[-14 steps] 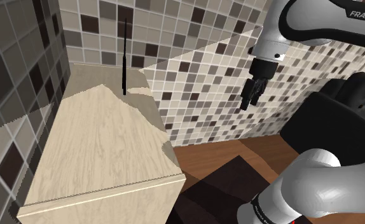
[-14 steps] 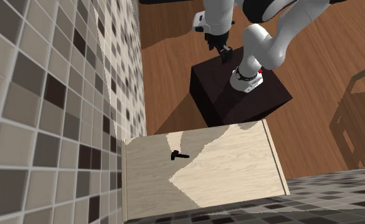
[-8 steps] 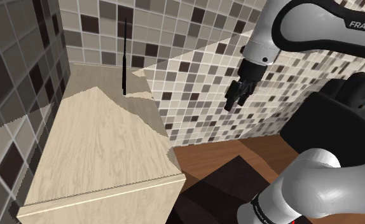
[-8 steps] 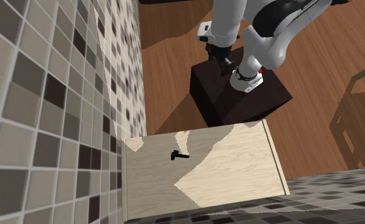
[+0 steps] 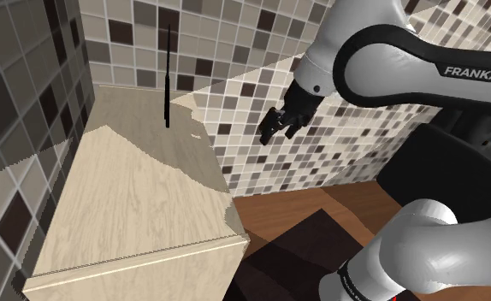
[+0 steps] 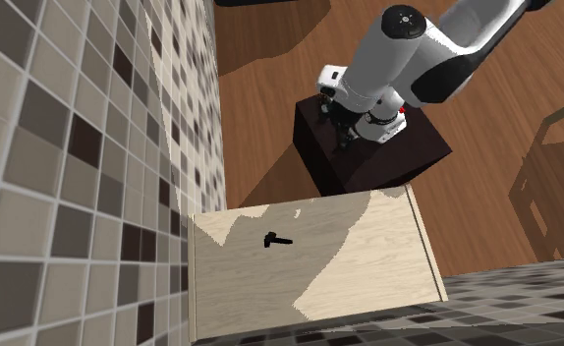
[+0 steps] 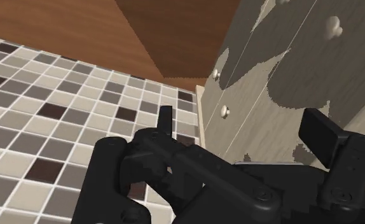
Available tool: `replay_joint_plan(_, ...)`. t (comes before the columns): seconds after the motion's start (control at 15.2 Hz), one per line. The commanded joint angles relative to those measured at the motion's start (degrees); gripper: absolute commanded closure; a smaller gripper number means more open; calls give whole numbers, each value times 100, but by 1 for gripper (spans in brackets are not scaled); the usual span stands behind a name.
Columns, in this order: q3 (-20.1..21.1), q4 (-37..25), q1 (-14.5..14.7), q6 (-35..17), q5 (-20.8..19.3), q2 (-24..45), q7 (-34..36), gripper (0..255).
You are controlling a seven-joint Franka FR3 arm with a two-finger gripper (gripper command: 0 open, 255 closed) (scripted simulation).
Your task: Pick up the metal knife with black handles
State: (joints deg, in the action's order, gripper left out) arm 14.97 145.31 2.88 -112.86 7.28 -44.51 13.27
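The gripper (image 5: 270, 137) is spread wide, well apart from the knife (image 5: 168, 81) standing on end on the surface (image 5: 133, 205), so I'd carry it across and square up before closing.

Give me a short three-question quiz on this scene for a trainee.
1. True or false: the black two-finger tool is clasping the slim black knife.
2. Multiple choice: the knife stands upright on A) the brown floor, B) the pale wooden cabinet top, C) the dark stand.
3. Fill in: in the wrist view, the tool's fingers stand ____.

Key: 1 false, the tool is off to the side, away from the knife; 2 B; 3 apart.
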Motion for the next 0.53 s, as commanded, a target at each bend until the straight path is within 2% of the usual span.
replay_joint_plan(0.0,361,-18,-66,-558,-15,180,407,0)
replay_joint_plan(0.26,1138,-182,-364,-1512,-247,596,1272,0)
replay_joint_plan(0.46,1807,-418,-776,-2131,-605,942,2015,0)
